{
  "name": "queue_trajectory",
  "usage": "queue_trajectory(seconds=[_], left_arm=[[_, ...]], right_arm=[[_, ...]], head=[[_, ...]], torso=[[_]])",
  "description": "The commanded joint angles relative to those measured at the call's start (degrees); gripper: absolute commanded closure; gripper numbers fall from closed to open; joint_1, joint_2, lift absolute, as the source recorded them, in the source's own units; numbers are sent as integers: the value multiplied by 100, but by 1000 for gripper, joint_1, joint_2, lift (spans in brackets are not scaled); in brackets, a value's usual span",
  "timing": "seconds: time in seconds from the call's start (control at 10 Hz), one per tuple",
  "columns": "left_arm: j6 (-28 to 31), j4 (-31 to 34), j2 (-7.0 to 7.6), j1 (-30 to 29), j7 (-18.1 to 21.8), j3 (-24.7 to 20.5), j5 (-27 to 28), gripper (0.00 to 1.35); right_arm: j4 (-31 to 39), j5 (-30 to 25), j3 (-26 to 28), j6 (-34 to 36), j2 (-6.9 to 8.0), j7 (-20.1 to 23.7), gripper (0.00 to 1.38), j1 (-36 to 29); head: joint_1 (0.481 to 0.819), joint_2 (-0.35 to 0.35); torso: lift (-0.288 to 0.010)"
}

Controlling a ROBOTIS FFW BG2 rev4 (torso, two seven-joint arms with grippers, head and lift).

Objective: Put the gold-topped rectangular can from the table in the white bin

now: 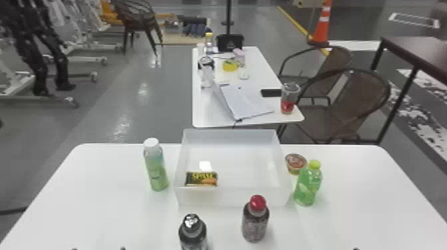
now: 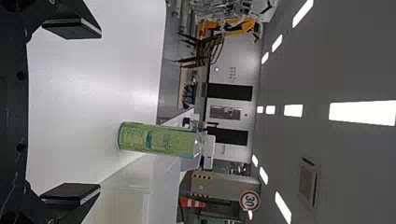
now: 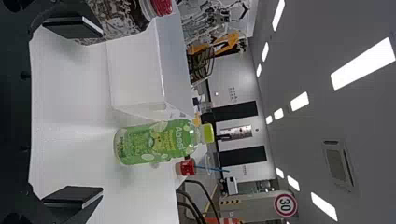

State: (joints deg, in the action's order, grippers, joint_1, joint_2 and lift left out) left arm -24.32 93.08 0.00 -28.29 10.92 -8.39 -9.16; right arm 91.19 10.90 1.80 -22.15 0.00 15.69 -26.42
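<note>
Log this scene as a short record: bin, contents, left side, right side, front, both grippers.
Bin: white bin
Contents: black-and-yellow item
Left side: white-capped bottle
Right side: green bottle, round tub
Front: red-capped bottle, dark bottle
Left gripper: jaws open, empty
Right gripper: jaws open, empty

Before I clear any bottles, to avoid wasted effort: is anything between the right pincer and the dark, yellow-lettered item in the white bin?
Yes. The red-capped bottle stands roughly on the straight line from the right pincer to the yellow-lettered item, and the front wall of the white bin rises in front of it.
</note>
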Motion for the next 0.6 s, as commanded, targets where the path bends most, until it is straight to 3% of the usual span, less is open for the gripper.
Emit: queue_trajectory(seconds=[0.0, 0.5], left_arm=[[24, 0, -15, -1, 7, 13, -42, 139], [165, 0, -15, 8, -2, 119, -165, 139]], right_arm=[[4, 0, -4, 0, 5, -5, 107, -4], [4, 53, -4, 0, 5, -5, 295, -13]], head=[[549, 0], [549, 0]], torso=[[-100], [-100]])
